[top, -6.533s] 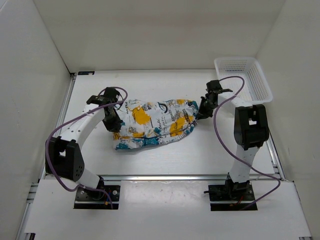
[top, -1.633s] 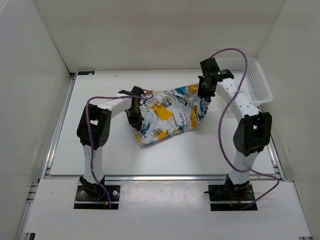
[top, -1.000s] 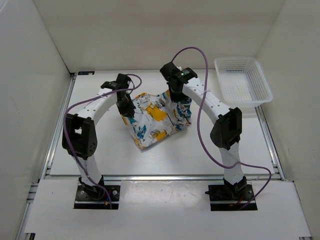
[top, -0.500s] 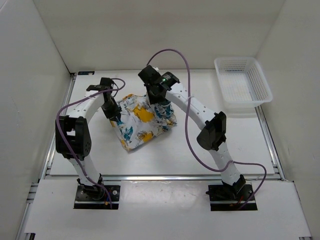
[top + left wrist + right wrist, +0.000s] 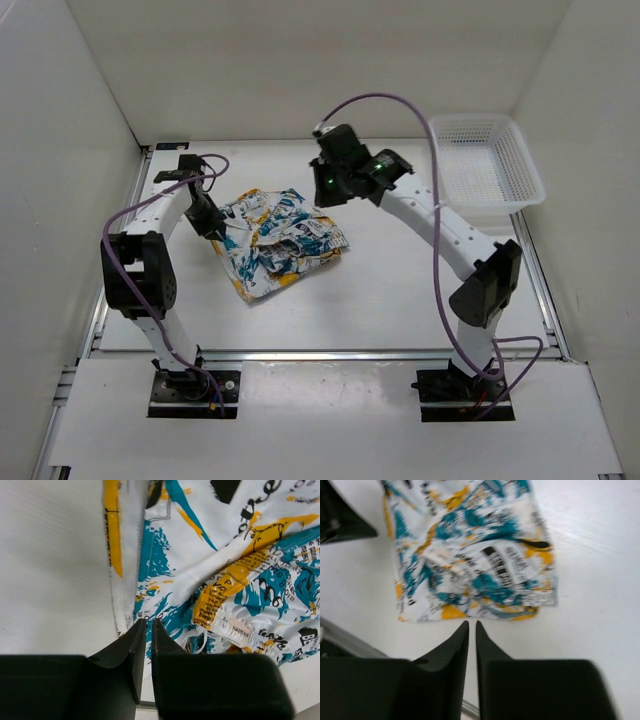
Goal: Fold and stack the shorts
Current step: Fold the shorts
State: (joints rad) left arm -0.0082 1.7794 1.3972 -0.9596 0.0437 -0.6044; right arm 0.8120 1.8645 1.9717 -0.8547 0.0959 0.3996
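The shorts (image 5: 280,240), white with yellow, teal and black print, lie folded in a rumpled packet on the table left of centre. My left gripper (image 5: 211,231) sits low at their left corner. In the left wrist view its jaws (image 5: 145,621) are shut to a thin slit over the hem of the shorts (image 5: 240,555), with nothing visibly pinched. My right gripper (image 5: 326,194) hangs above the table just beyond the shorts' far right corner. The right wrist view shows that gripper (image 5: 472,622) shut and empty, with the shorts (image 5: 470,555) ahead of it.
A white lattice basket (image 5: 490,160) stands at the back right corner. White walls close in the table on three sides. A metal rail (image 5: 320,353) runs along the near edge. The left arm's dark gripper (image 5: 340,520) shows at the top left of the right wrist view.
The right gripper carried the shorts' right side over to the left, let go and drew back up to the right. The left gripper shifted left, and the shorts now lie folded smaller.
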